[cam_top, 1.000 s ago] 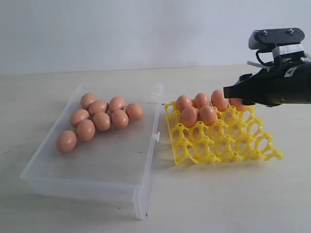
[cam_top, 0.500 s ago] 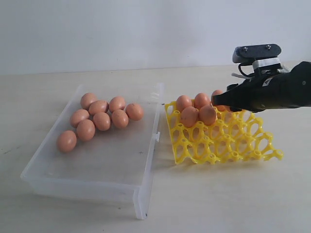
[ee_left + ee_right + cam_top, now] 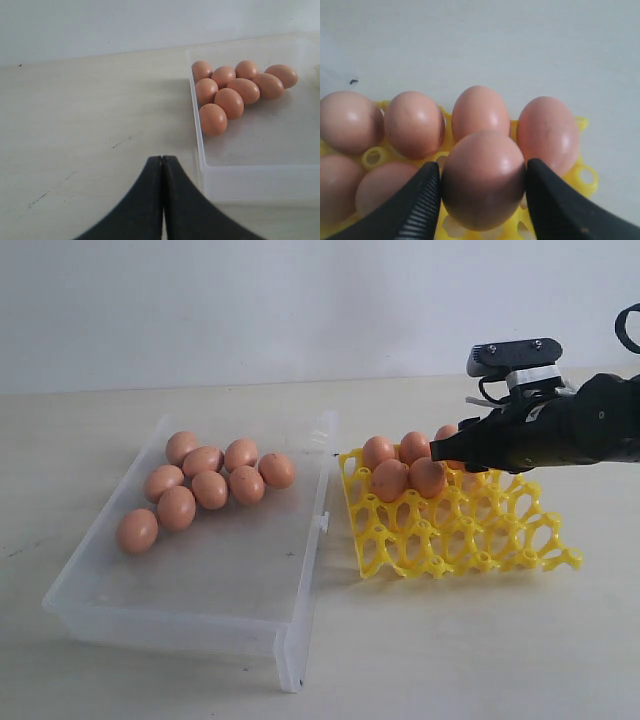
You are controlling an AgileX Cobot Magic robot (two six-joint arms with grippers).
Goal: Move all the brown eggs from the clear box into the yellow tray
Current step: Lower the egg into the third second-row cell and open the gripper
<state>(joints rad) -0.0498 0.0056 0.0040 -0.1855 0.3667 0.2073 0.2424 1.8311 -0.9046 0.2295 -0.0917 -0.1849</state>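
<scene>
Currently, the clear box [image 3: 200, 585] lies just beside the yellow tray [image 3: 470, 540], on its left in the exterior view. The right gripper [image 3: 438, 450] hovers over the tray's far rows, pinching a held egg [image 3: 482, 195]. The left gripper [image 3: 162, 167] is pressed together, beyond the box's side away from the tray. Nine brown eggs [image 3: 209, 489] lie boxed; others sit in tray cups.

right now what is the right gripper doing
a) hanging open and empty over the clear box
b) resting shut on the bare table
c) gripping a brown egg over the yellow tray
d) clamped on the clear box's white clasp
c: the right wrist view shows the right gripper with a brown egg pinched between its fingers, just above the yellow tray where other eggs already sit.
</scene>
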